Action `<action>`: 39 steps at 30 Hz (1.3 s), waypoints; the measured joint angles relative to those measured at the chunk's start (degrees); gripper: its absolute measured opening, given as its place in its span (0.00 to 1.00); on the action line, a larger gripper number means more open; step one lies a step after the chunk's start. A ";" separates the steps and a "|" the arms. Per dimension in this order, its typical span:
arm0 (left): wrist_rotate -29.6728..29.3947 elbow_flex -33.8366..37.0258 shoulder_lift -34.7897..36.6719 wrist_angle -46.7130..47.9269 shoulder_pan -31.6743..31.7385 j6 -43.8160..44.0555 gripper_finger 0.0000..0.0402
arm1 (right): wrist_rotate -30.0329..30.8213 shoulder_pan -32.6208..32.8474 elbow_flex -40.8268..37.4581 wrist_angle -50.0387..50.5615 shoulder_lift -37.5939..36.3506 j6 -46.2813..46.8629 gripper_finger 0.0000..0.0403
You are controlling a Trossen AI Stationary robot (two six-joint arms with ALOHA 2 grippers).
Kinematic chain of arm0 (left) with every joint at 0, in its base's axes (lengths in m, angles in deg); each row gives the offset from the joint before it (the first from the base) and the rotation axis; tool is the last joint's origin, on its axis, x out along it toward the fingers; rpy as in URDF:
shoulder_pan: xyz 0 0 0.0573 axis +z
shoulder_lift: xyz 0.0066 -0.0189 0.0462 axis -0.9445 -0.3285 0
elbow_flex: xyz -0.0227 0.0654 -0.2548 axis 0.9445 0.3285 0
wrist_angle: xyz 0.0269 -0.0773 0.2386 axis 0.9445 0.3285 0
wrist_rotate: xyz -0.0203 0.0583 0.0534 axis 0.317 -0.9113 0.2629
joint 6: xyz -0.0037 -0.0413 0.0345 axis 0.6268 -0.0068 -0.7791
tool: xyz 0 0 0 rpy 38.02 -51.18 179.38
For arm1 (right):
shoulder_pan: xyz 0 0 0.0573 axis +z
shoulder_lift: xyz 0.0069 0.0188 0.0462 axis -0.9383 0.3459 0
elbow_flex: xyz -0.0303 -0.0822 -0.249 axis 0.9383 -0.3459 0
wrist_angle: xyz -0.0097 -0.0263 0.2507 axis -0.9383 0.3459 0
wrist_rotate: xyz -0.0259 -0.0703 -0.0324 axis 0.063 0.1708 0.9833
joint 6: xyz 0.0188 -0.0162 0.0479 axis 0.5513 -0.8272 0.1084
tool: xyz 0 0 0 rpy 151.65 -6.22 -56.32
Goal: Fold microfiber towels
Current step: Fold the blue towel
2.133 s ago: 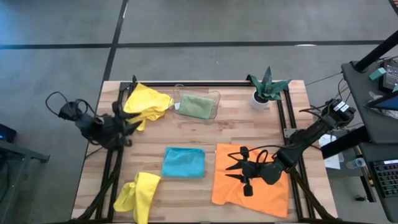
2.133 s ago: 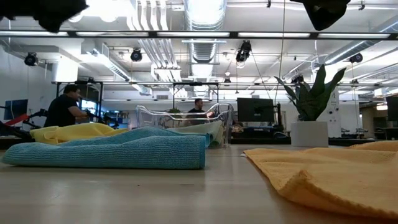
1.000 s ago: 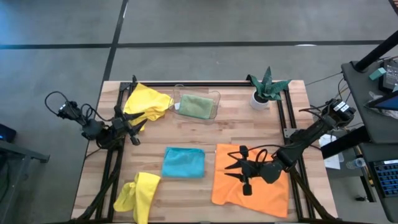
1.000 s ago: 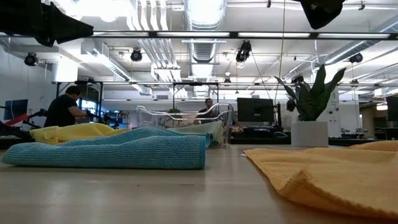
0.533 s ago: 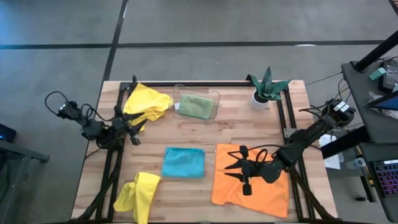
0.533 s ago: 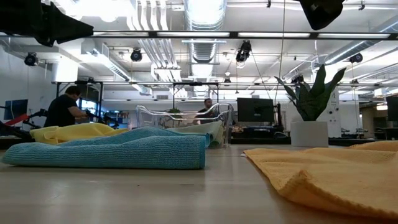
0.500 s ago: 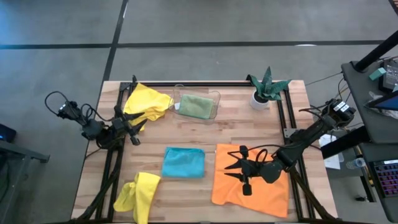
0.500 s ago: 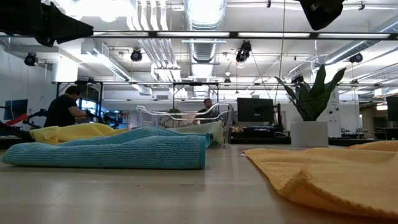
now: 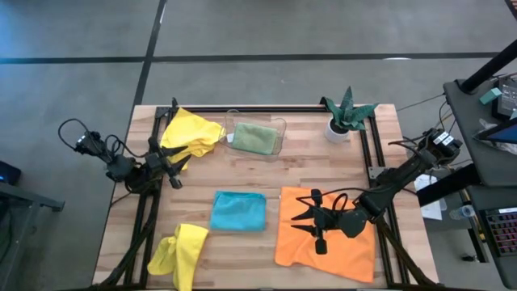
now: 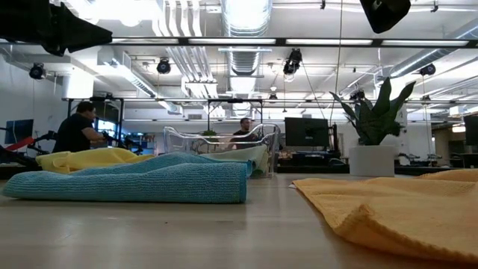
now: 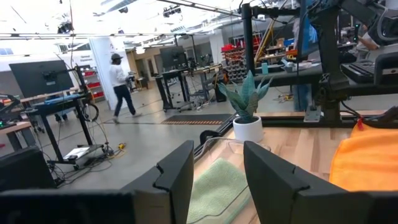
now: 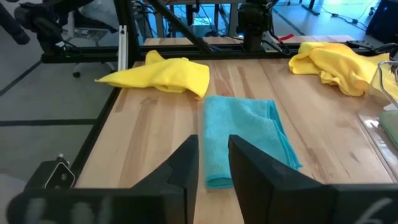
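Turquoise towel point(image 9: 238, 211), orange towel point(image 9: 335, 250)

This is a large open robotics lab or workshop. Beyond the left gripper point(image 11: 214, 180), the room shows a concrete floor point(image 11: 155, 127), wheeled workstations with monitors point(image 11: 40, 76) and a person point(image 11: 121, 84) walking past. Across the wooden table point(image 10: 187, 232), exposed ceiling ducts point(image 10: 246, 33) and strip lights run overhead, and a seated person point(image 10: 75, 131) works at a desk.
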 joint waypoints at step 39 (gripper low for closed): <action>-0.01 0.00 0.00 0.00 0.02 0.00 0.31 | -0.15 -0.13 0.02 -1.11 0.00 1.15 0.21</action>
